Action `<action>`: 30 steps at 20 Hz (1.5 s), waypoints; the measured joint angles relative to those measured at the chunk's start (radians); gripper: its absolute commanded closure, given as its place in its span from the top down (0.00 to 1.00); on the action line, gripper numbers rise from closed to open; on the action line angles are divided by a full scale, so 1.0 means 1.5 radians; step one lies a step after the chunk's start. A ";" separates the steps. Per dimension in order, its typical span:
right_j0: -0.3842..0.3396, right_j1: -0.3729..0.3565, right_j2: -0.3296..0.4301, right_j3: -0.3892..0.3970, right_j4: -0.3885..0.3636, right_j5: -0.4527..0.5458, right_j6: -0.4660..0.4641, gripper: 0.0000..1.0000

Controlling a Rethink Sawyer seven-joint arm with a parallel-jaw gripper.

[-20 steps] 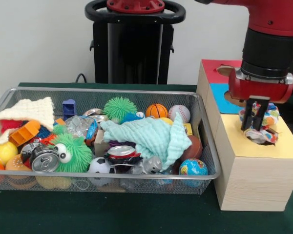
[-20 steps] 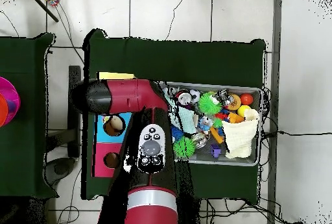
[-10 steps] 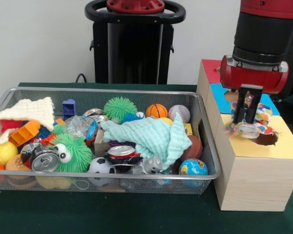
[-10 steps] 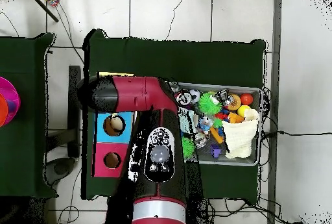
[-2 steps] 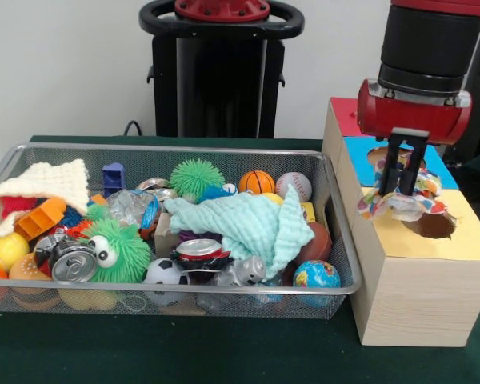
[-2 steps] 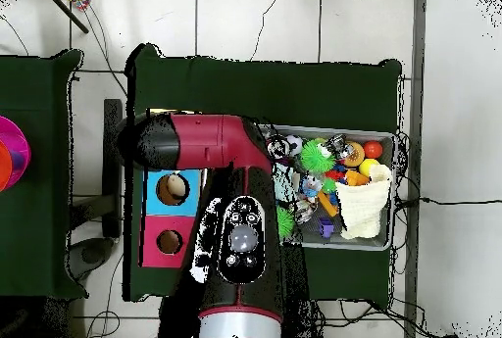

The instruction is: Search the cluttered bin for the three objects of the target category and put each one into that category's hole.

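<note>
Pinching a crumpled multicoloured wrapper point(image 5: 402, 202) in the gripper point(image 5: 403, 186), jaws closed on its top, hanging above the yellow panel point(image 5: 472, 240) of the wooden box point(image 5: 412, 300); that panel's hole point(image 5: 430, 226) lying toward 4 o'clock, just beside the wrapper's lower edge

A: Setting reads as a robotics lab, not a home or shop. An industrial red-and-black robot arm point(image 5: 426, 64) on a black pedestal point(image 5: 221, 76) stands at a tabletop point(image 6: 265, 84) draped in dark green cloth.

B: Agreed. Loose cables point(image 6: 284, 11) trail over the pale tiled floor point(image 6: 255, 21). At the tabletop's edge stands a wooden sorting box point(image 5: 412, 264) with coloured panels and round holes, beside a wire mesh bin point(image 5: 168, 292) of mixed toys: a test rig. Plain white wall point(image 5: 64, 72) behind.
</note>
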 measured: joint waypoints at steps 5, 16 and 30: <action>0.030 0.002 -0.025 0.001 0.001 -0.022 0.003 0.00; 0.131 -0.002 -0.097 0.047 0.059 -0.125 0.096 0.00; 0.289 0.040 -0.284 0.055 0.084 -0.193 0.254 0.00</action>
